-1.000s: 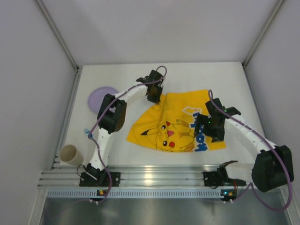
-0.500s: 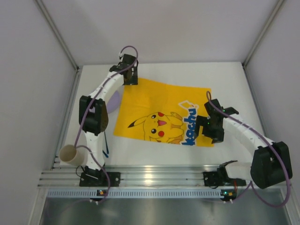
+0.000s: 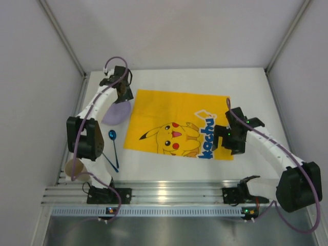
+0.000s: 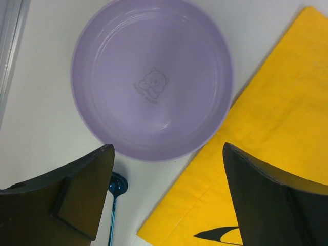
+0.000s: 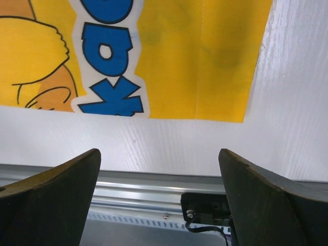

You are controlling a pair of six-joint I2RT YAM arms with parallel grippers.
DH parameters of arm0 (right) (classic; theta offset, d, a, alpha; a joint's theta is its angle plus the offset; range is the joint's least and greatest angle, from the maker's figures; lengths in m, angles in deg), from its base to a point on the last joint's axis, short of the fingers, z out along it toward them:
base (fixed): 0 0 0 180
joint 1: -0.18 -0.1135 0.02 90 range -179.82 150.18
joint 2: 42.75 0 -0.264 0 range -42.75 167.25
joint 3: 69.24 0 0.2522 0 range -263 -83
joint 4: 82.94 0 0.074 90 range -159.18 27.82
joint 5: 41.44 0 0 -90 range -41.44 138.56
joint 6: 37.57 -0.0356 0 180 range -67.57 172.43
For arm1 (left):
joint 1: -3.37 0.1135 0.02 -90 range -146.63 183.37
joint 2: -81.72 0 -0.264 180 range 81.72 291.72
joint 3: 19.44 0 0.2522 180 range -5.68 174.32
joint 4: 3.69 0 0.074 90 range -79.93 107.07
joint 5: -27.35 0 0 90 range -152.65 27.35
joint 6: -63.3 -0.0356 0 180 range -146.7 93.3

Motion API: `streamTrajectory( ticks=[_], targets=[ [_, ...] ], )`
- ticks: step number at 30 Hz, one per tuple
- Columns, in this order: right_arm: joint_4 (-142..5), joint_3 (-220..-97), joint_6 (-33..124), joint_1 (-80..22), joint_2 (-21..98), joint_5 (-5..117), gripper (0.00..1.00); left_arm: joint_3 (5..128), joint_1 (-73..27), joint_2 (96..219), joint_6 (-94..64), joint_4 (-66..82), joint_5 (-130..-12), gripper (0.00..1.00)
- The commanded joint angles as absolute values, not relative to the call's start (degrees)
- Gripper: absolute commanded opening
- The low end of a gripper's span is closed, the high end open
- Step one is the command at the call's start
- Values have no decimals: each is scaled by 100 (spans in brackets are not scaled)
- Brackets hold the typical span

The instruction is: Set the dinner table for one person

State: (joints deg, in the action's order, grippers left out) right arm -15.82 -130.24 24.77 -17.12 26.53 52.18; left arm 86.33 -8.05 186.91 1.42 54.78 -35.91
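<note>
The left fingers (image 3: 122, 93) stand wide apart and hold nothing. They hang over the near rim of a round lilac plastic plate (image 4: 151, 77) with a faint bear print at its centre. Just beside that plate, on the right-hand finger's side, lies the corner of a yellow Pikachu-print cloth mat (image 3: 179, 123), spread flat. Near the left-hand finger shows the bowl of a shiny blue metal spoon (image 4: 114, 205), lying on the bare surface. A beige paper cup (image 3: 74, 169) sits well behind these fingers, by the arm's base.

The right fingers (image 3: 233, 146) are also spread wide and empty, above the mat's near right corner, with its blue lettering to their left.

The large white matte rectangular table (image 3: 205, 82) lies beneath both sets of fingers and carries everything.
</note>
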Motion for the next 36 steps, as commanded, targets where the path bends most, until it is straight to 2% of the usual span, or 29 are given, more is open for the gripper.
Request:
streamTrajectory(
  ticks=[1, 11, 17, 18, 22, 24, 27, 29, 30, 32, 36],
  targets=[
    [-1451, -13380, 2676, -1626, 2326, 5523, 100, 8327, -981, 18561, -102, 5420, -3919, 91],
    [-1178, -13749, 2668, -1626, 2282, 5542, 100, 8476, -1166, 19500, -806, 5182, -4015, 87],
    [-1362, -13793, 2369, -1626, 2685, 5638, 100, 8679, -1149, 20160, -920, 5262, -3708, 75],
    [-1381, -13793, 2352, -1635, 2764, 5630, 100, 8704, -1131, 20221, -912, 5270, -3699, 66],
    [-1416, -13881, 2378, -1626, 3090, 5542, 100, 8740, -1113, 20319, -885, 5226, -3655, 46],
    [-1442, -13925, 2378, -1626, 3178, 5515, 100, 8740, -1087, 20275, -929, 5147, -3690, 41],
    [-1451, -14013, 2378, -1626, 3284, 5445, 100, 8792, -1026, 20275, -973, 5129, -3725, 39],
    [-1460, -14039, 2378, -1626, 3319, 5410, 100, 8845, -982, 20345, -991, 5129, -3778, 32],
    [-1469, -14039, 2369, -1635, 3328, 5401, 100, 8863, -921, 20371, -991, 5147, -3839, 24],
    [-1486, -14004, 2404, -1626, 3336, 5392, 100, 8933, -850, 20468, -982, 5165, -3892, 0],
    [-1486, -13952, 2483, -1617, 3319, 5339, 100, 9056, -779, 20495, -1140, 5182, -3954, 0]
  ],
)
